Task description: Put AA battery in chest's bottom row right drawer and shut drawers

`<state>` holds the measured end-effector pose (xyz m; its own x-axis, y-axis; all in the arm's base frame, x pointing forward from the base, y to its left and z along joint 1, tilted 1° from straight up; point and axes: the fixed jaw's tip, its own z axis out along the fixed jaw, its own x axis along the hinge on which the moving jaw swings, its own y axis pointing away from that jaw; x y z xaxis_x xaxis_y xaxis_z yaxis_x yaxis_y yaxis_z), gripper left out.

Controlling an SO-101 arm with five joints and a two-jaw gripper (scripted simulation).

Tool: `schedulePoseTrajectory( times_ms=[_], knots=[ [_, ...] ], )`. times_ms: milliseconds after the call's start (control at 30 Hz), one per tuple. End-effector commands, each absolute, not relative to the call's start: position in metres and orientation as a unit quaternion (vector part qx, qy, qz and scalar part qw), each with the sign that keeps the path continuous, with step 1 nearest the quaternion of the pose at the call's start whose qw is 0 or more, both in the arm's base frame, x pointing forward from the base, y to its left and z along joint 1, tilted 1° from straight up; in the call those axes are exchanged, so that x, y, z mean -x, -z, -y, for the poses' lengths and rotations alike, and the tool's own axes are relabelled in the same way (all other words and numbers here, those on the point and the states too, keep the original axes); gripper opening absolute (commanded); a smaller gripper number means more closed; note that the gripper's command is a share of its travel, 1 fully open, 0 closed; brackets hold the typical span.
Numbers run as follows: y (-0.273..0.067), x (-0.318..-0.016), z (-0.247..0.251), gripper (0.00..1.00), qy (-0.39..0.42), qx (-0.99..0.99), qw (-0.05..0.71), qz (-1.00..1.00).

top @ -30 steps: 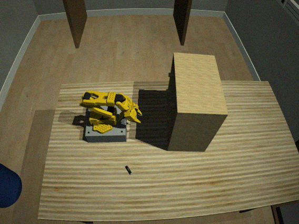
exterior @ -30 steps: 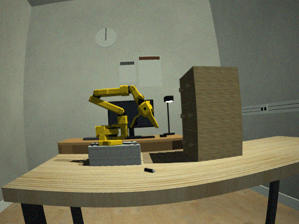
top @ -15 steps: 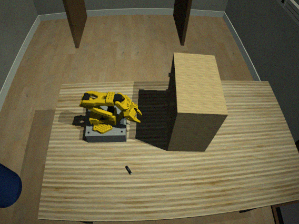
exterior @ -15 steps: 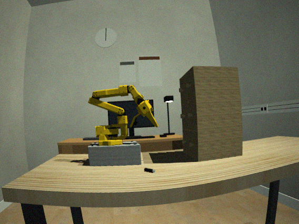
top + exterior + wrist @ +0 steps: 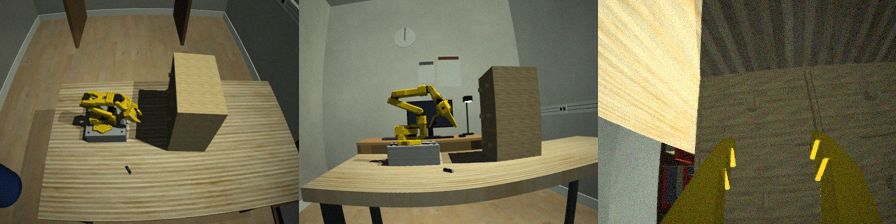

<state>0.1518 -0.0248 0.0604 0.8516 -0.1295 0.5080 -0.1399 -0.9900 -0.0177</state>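
Note:
The AA battery is small and dark and lies on the table in front of the arm's grey base. The wooden chest stands upright to the right of the arm, its shaded drawer face turned toward the arm. The drawers look shut in the wrist view, where small knobs show. My gripper hangs folded back above the table, apart from the chest face and pointing at it. Its fingers are a little apart with nothing between them.
The curved wooden table carries only the base, the chest and the battery. Behind it in the exterior view stand a desk with a monitor and a lamp. A blue object sits on the floor at the left.

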Motion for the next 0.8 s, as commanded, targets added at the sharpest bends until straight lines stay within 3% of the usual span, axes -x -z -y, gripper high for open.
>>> schedulePoseTrajectory(
  times_ms=[0, 767],
  knots=[
    [-0.0563, -0.1483, 0.0226, 0.21, -0.255, -0.962, 0.000, 0.094],
    [-0.0545, -0.1448, 0.0235, 0.21, -0.247, -0.904, -0.062, 0.343]
  ],
)
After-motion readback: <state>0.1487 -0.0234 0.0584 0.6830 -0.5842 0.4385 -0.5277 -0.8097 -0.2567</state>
